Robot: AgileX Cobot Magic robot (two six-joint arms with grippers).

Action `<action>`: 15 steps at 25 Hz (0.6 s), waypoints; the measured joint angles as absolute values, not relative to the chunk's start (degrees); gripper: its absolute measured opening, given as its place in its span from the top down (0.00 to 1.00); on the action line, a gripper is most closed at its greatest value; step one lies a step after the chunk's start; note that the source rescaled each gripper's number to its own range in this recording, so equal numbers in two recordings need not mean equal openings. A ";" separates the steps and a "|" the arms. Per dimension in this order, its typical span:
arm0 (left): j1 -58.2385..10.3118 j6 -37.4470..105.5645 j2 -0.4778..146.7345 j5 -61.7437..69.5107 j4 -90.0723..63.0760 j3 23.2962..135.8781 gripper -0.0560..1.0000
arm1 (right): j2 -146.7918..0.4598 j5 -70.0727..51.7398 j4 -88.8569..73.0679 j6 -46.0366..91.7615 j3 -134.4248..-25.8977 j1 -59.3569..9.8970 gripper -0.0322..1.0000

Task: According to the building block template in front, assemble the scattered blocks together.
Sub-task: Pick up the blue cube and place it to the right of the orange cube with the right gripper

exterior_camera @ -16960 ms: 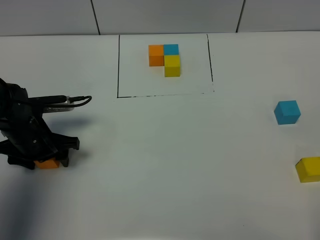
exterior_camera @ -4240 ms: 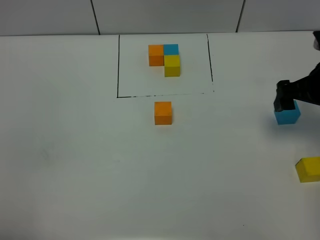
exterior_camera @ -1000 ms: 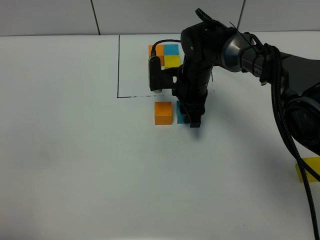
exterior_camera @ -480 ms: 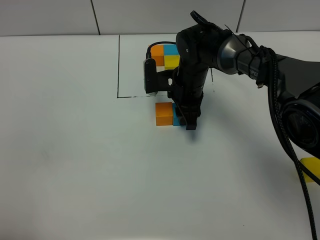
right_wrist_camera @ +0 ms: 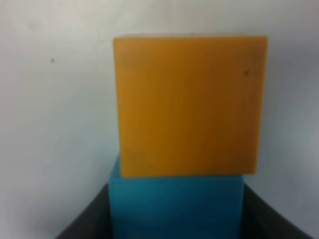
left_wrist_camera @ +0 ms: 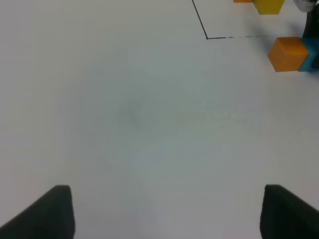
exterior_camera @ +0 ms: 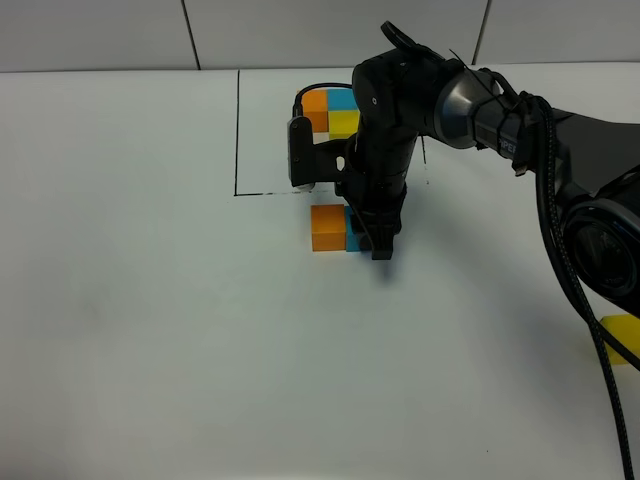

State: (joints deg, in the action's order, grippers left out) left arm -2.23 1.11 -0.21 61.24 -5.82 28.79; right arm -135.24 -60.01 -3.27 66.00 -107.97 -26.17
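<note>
The orange block [exterior_camera: 326,227] sits just below the template's front line. My right gripper [exterior_camera: 372,238] reaches across the middle and is shut on the blue block [exterior_camera: 352,238], which presses against the orange block's right side. In the right wrist view the blue block [right_wrist_camera: 177,206] sits between dark fingers [right_wrist_camera: 84,224], flush with the orange block [right_wrist_camera: 187,104]. The yellow block [exterior_camera: 624,336] lies at the far right edge. The template [exterior_camera: 344,121], three joined cubes inside a black-lined rectangle [exterior_camera: 237,130], is partly hidden by the arm. My left gripper [left_wrist_camera: 167,214] hangs open over bare table.
The right arm [exterior_camera: 470,100] stretches from the right side over the template's right half. In the left wrist view the orange block [left_wrist_camera: 287,54] and the rectangle's corner line [left_wrist_camera: 207,37] lie far ahead. A tiled wall [exterior_camera: 330,30] runs behind the white table.
Over the last second my right gripper slid left with the blue block until it met the orange block. It has held still for the last half second.
</note>
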 joint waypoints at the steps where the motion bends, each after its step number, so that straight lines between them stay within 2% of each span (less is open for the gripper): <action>1: -2.23 1.11 -0.21 61.24 -5.82 28.79 0.36 | -135.24 -60.01 -3.27 66.00 -107.97 -26.17 0.95; 13: -2.23 1.11 -0.21 61.24 -5.82 28.79 0.36 | -135.24 -59.83 -3.77 64.10 -107.97 -26.17 0.95; 15: -2.23 1.11 -0.21 61.24 -5.82 28.79 0.36 | -135.30 -59.69 -3.83 64.06 -107.97 -26.12 0.91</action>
State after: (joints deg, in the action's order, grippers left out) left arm -2.23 1.11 -0.21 61.24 -5.82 28.79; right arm -135.30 -59.69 -3.83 64.06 -107.97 -26.12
